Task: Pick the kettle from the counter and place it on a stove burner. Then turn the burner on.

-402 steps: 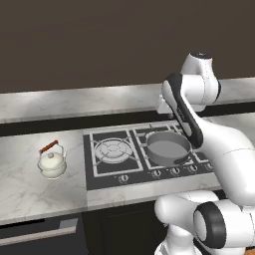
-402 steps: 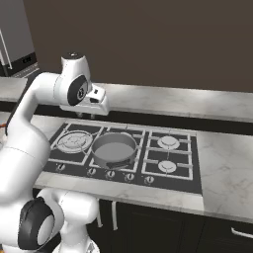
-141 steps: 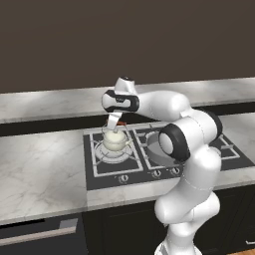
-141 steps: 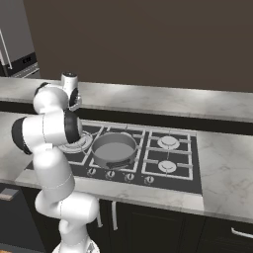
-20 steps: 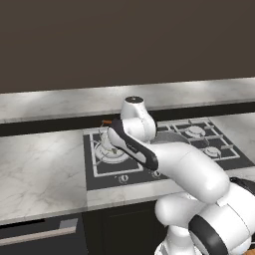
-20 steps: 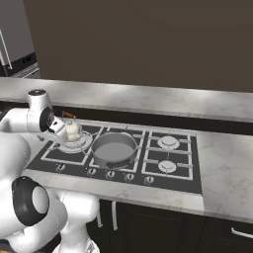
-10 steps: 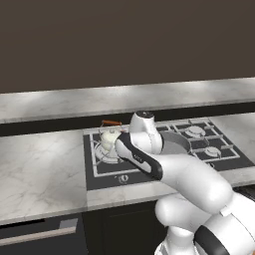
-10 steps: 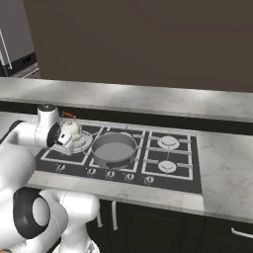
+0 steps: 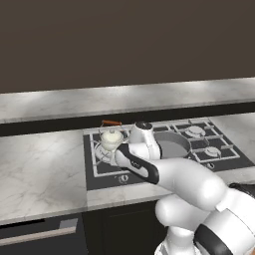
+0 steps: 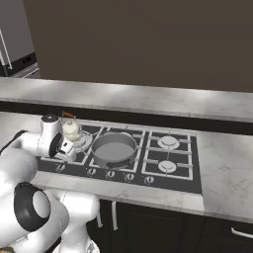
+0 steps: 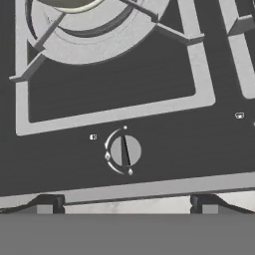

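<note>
— Cream-white, that kettle (image 9: 111, 139): where does it sit, and why there?

— On the stove burner (image 11: 94, 30) at the far left of the black cooktop (image 10: 188, 173), left of the grey pan (image 10: 114, 148). I judge the placing step done, since it stands upright on the grate with nothing holding it. The marble counter (image 9: 40, 169) to its left carries nothing of the task.

— And the arm?

— It bends low over the near left of the cooktop, hand turned down toward the row of controls. That fits the remaining step, switching the burner on.

— What does the hand camera see?

— A round grey knob (image 11: 124, 151) with a raised bar, set in the black panel just on the near side of the burner's grate. The kettle's rounded base (image 11: 67, 4) peeks in at the far edge.

— How does the knob lie to the fingers?

— The gripper (image 11: 124, 208) has its jaws spread wide, empty, and the two dark fingertips (image 11: 46, 204) stand well apart. The knob lies between their lines but clear of them, untouched.

— So what is needed?

— Probably a descent onto the knob, closing, then a twist.
</note>
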### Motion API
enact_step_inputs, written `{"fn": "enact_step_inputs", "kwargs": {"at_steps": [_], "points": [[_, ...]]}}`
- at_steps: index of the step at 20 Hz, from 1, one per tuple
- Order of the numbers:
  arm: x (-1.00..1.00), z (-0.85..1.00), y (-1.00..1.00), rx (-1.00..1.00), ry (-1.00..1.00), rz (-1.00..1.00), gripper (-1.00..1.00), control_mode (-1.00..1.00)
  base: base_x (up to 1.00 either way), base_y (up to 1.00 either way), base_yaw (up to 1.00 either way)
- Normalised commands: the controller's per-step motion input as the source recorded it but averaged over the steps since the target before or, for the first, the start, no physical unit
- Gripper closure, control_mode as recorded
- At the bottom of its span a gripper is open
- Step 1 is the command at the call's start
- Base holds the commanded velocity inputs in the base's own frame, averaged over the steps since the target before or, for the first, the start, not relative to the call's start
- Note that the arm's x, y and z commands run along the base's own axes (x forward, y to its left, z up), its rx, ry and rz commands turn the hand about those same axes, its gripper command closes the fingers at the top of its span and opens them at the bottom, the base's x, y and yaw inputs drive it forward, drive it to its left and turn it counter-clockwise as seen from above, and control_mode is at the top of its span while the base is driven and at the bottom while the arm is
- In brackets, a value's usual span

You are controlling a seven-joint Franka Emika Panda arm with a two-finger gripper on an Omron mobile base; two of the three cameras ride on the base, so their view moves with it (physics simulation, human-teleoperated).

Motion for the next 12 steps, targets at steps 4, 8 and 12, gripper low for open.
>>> {"fn": "enact_step_inputs", "kwargs": {"at_steps": [4,8,12], "points": [[0.25,-0.28,0.08,-0.02,0.03,0.0,-1.0,-1.0,0.0,0.0,0.0],[0.21,-0.22,0.11,-0.02,0.04,0.0,-1.0,-1.0,0.0,0.0,0.0],[0.17,-0.2,0.07,-0.01,0.03,0.0,-1.0,-1.0,0.0,0.0,0.0]]}}
